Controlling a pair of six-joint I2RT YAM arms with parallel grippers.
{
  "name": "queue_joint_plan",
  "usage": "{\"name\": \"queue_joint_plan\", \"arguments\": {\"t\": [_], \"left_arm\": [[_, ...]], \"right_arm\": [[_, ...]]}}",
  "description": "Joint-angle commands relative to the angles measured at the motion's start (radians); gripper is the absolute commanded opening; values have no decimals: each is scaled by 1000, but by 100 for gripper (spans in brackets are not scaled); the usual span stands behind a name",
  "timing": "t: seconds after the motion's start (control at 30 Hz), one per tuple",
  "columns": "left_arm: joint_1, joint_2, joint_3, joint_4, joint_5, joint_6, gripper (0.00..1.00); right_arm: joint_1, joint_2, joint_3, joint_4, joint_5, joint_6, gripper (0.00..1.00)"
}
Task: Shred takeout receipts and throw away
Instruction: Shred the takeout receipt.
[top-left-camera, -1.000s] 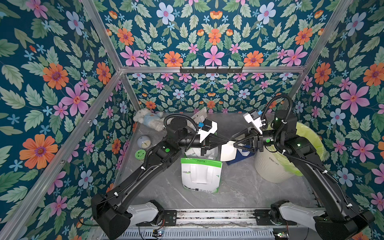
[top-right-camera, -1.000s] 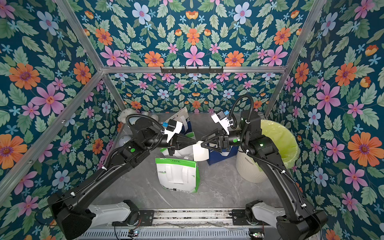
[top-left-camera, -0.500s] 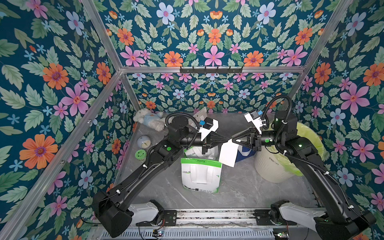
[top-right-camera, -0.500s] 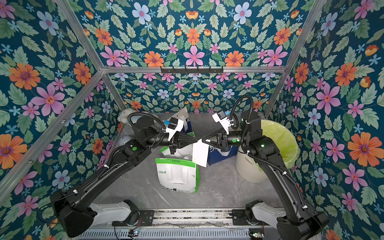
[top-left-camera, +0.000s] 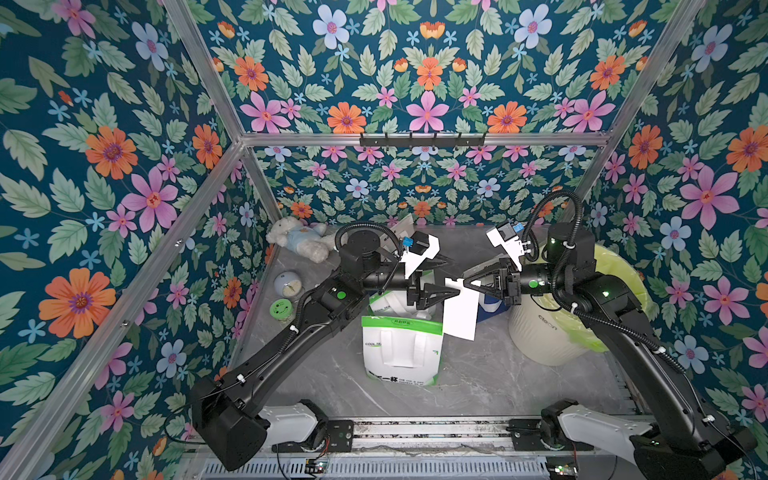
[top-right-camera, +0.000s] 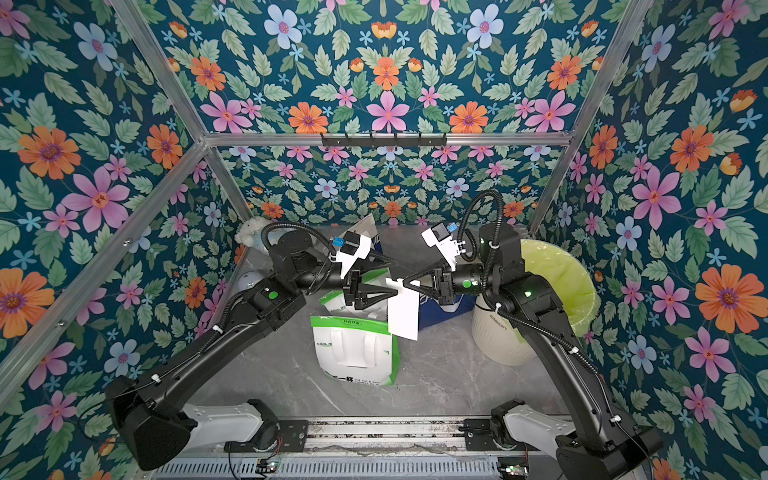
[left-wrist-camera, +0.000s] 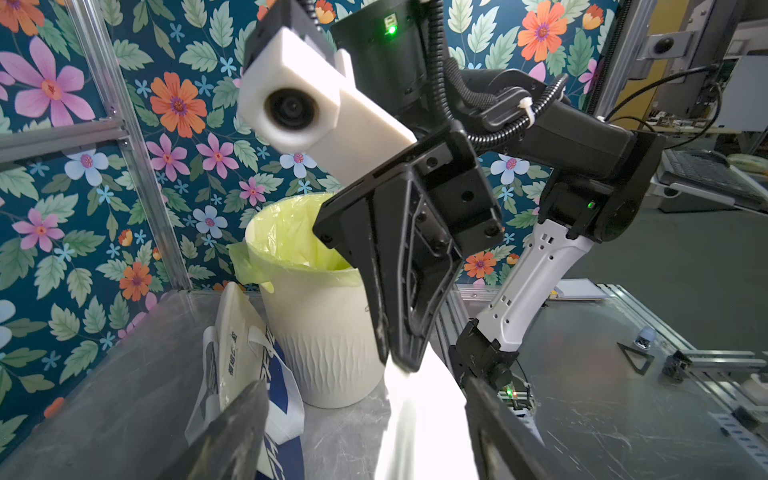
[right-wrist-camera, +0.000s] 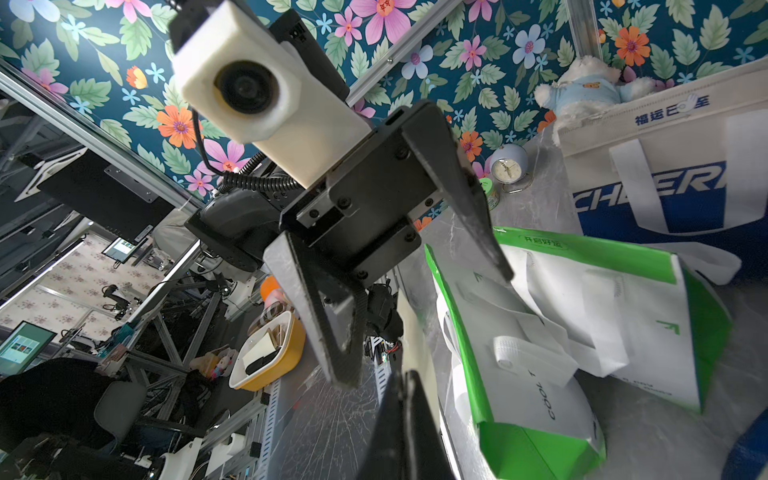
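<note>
Holding one takeout receipt (top-left-camera: 460, 311) by its top edge, my right gripper (top-left-camera: 464, 285) is pinched tight on it. The sheet hangs in mid-air above the green-and-white bag (top-left-camera: 399, 349), near the lined trash bin (top-left-camera: 544, 332). I see my left gripper (top-left-camera: 455, 277) facing it, jaws spread either side of the paper's top, not clamping.

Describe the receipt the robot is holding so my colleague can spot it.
Start at the cream bin with the yellow-green liner. Beside it, near the white-and-green bag, the right gripper pinches the receipt. It alone hangs in mid-air: plain white, unprinted, no handles.
</note>
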Motion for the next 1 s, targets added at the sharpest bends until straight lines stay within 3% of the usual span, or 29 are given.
{"name": "queue_joint_plan", "arguments": {"t": [0.0, 0.3, 0.5, 0.77, 0.97], "left_arm": [[-2, 11, 14, 32, 2, 1, 69], [-25, 51, 50, 25, 16, -2, 50], [-36, 55, 61, -34, 13, 43, 25], [-53, 63, 68, -41, 21, 64, 1], [-70, 43, 45, -39, -3, 99, 0]], "right_arm": [[2, -14, 5, -12, 14, -22, 0], [18, -23, 4, 1, 40, -9, 0], [19, -26, 11, -11, 75, -12, 0], [30, -6, 34, -60, 141, -7, 0], [29, -22, 45, -96, 323, 27, 0]]}}
